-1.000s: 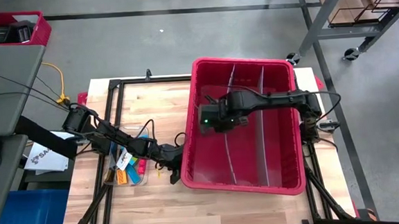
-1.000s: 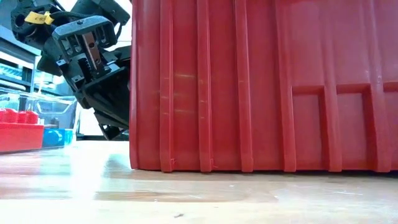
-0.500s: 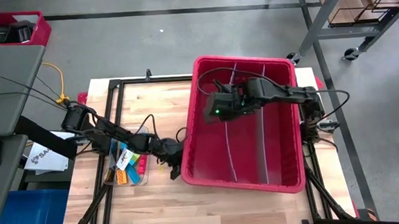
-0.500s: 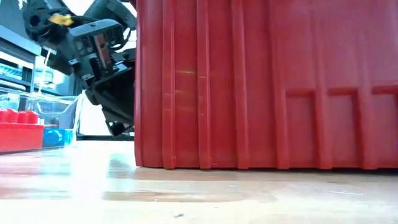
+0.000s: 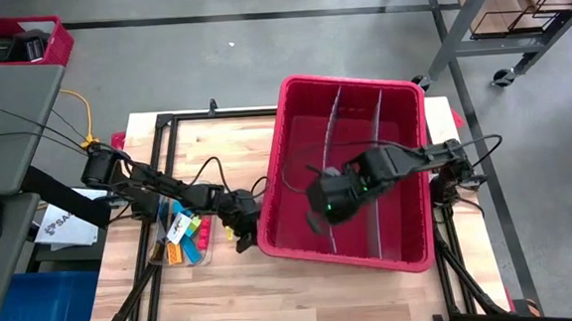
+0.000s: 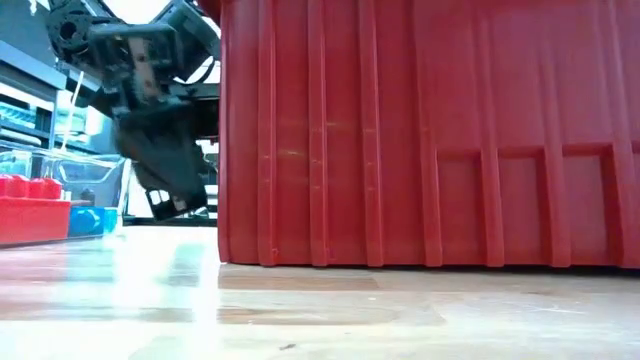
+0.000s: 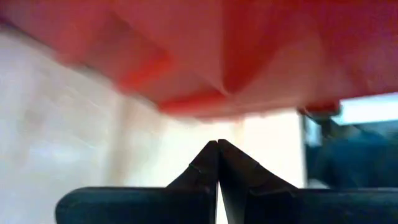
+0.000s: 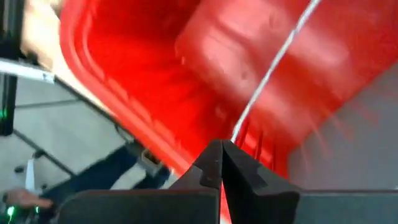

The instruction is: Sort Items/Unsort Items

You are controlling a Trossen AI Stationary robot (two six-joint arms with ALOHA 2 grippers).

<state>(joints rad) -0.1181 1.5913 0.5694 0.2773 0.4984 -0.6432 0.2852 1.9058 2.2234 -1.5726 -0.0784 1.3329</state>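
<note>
- The big red bin [image 5: 411, 252] sits on the wooden bench [image 5: 224, 284], toward the right side. It is turned a little, so its edges do not line up with the bench edges.
- Thin pale walls [image 5: 378, 205] split the inside of the bin into long parts.
- The right pincer [image 5: 321, 210] is inside the bin, over the left part, close to one of the thin walls. Its two dark fingers [image 8: 214, 163] are pressed tight together and hold nothing.
- The left pincer [image 5: 239, 241] is low over the bench, just beside the bin's left wall near the front corner. Its fingers [image 7: 211, 165] are pressed tight together too, with nothing between them.
- From the left wrist, the red bin wall [image 7: 205, 56] fills the space right past the finger tips. I cannot tell if the tips touch it.
- The items [image 5: 183, 238] are in a small clear tray on the left part of the bench, well apart from the bin. I can see orange, blue, yellow and pink-red pieces packed side by side.
- From bench height, the red bin [image 6: 430, 130] fills most of the view, and the left arm's dark pincer [image 6: 165, 120] hangs just to its left.
- Far off at bench height there is a red blocky piece [image 6: 30, 215] and a blue one [image 6: 95, 220].
</note>
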